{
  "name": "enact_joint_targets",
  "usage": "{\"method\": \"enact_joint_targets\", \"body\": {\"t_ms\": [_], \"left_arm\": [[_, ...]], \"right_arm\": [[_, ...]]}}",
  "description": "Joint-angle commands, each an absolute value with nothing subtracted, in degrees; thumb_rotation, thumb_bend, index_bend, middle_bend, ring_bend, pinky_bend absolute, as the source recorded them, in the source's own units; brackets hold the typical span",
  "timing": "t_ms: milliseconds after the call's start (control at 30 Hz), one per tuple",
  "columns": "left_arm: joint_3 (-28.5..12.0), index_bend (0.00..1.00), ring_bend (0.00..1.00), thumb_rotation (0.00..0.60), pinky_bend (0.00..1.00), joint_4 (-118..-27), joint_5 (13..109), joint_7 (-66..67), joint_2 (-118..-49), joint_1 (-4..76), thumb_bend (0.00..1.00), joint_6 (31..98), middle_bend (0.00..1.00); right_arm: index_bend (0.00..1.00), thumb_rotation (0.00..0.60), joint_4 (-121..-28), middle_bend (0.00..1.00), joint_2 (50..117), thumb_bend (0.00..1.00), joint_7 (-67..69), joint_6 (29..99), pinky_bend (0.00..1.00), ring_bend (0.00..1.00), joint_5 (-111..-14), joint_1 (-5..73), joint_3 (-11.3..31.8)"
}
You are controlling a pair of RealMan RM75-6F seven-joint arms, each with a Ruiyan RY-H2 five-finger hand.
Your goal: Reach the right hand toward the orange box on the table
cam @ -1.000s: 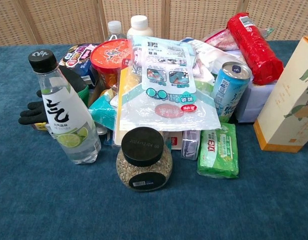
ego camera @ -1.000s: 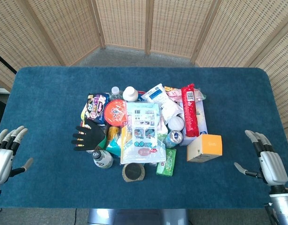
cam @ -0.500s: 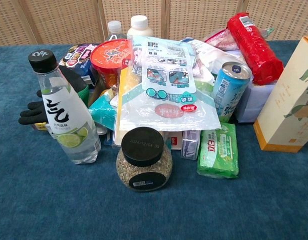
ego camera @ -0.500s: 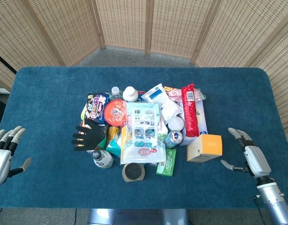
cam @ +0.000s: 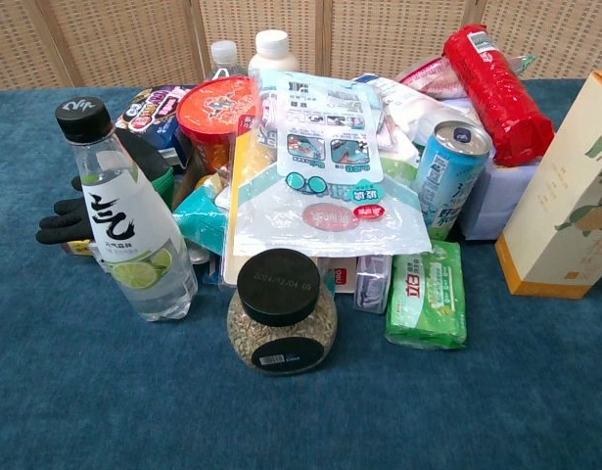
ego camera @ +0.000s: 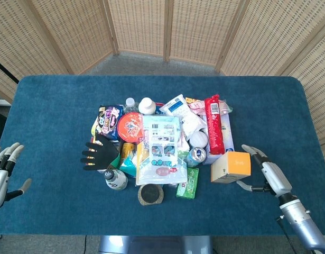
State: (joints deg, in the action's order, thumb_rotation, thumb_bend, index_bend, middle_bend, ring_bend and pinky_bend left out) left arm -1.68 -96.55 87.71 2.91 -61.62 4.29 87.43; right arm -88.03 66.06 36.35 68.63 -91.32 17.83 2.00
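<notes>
So the reach looks pretty much there — the right hand (ego camera: 268,174) sits just beside the orange box (ego camera: 232,166), fingers spread apart and holding nothing, with the thumb pointing in toward the box's near right corner. From the head view I honestly can't tell if a fingertip is touching the cardboard or just shy of it, so I'd guess what's left is at most a small nudge closer. The box stands at the right edge of the pile on the table (ego camera: 56,100), just in front of the red package (ego camera: 214,124) and next to the blue drink can (ego camera: 196,156). In the chest view it's a tall cardboard carton with a cream face, a printed fruit sprig and an orange band along the bottom — flat sides, crisp corners, probably light and easy to tip. The right hand doesn't show in that view at all. The left hand (ego camera: 2,174) is way off at the far left edge of the table, also open-fingered and empty. Texture-wise the table covering is a fuzzy dark blue cloth, the screens behind are woven wicker, and the heap is a mix: a glossy plastic pouch (ego camera: 161,148), a clear plastic bottle with a black cap (cam: 125,215), a squat glass jar (cam: 282,313) of seeds or grain, and a black rubbery glove (ego camera: 100,153).
</notes>
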Motion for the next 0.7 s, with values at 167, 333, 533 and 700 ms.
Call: {"method": "enact_joint_targets", "body": {"t_ms": [167, 333, 533, 700], "left_arm": [[-1.67, 0.0, 0.15, 0.553, 0.0, -95.73, 87.22, 1.92, -61.64, 3.71, 0.34, 87.85, 0.09], [-1.54, 0.0, 0.15, 0.556, 0.0, -94.64, 86.98, 0.6, -62.07, 2.76, 0.34, 88.93, 0.09], [-1.42, 0.0, 0.15, 0.555, 0.0, -92.99, 85.88, -0.97, -62.58, 2.18, 0.34, 88.53, 0.08], [-1.58, 0.0, 0.15, 0.558, 0.0, -92.21, 86.0, -1.56, -63.13, 2.56, 0.34, 87.9, 0.08]], "right_arm": [[0.0, 0.458, -87.44, 0.0, 67.51, 0.24, 38.92, 67.26, 0.0, 0.0, -90.19, 19.47, 2.61], [0.18, 0.598, -85.89, 0.55, 68.69, 0.23, 47.66, 67.39, 0.13, 0.48, -90.11, 20.55, 3.34], [0.65, 0.6, -84.2, 1.0, 69.52, 0.23, 50.3, 67.37, 0.55, 0.99, -90.09, 21.53, 3.58], [0.71, 0.6, -84.69, 1.0, 69.05, 0.23, 49.82, 69.44, 0.59, 1.0, -89.77, 20.82, 3.78]]}}
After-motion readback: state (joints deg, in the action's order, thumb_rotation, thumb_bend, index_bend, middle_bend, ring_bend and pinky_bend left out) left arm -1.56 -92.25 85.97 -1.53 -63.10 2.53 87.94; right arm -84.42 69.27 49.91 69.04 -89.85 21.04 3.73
